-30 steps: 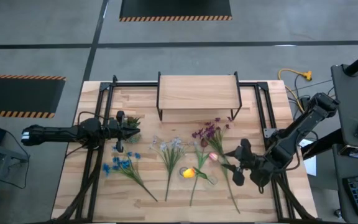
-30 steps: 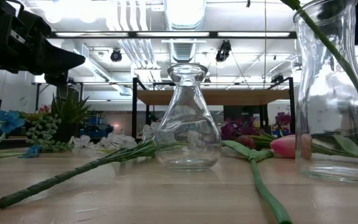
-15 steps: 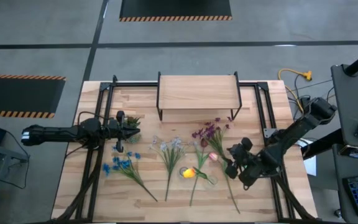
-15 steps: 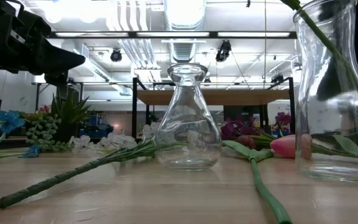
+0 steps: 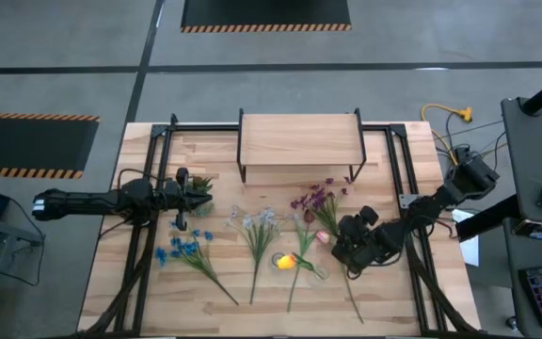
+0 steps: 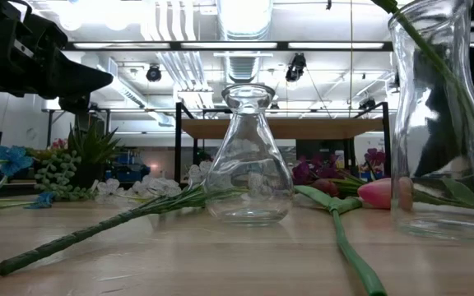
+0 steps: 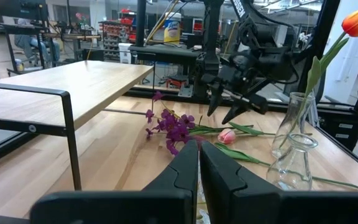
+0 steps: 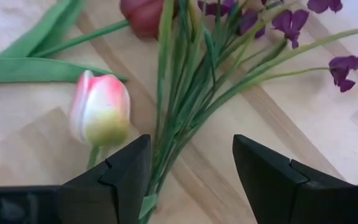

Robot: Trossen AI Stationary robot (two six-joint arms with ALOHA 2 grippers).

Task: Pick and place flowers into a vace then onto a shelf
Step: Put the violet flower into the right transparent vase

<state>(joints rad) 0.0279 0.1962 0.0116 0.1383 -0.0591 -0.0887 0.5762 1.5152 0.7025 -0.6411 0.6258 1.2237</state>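
Tabletop (image 5: 393, 282) right: gripper (image 8: 191, 165) jaws open above flowers (image 8: 185, 81).

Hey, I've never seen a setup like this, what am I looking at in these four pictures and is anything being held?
Two robot arms work at a wooden table. One camera looks straight down, one sits at tabletop level, and one rides on each wrist. Loose artificial flowers lie on the table, beside two glass vases and in front of a small wooden shelf. The right gripper is open over the purple stems and pink tulip, holding nothing. The left gripper waits shut near a small potted plant.
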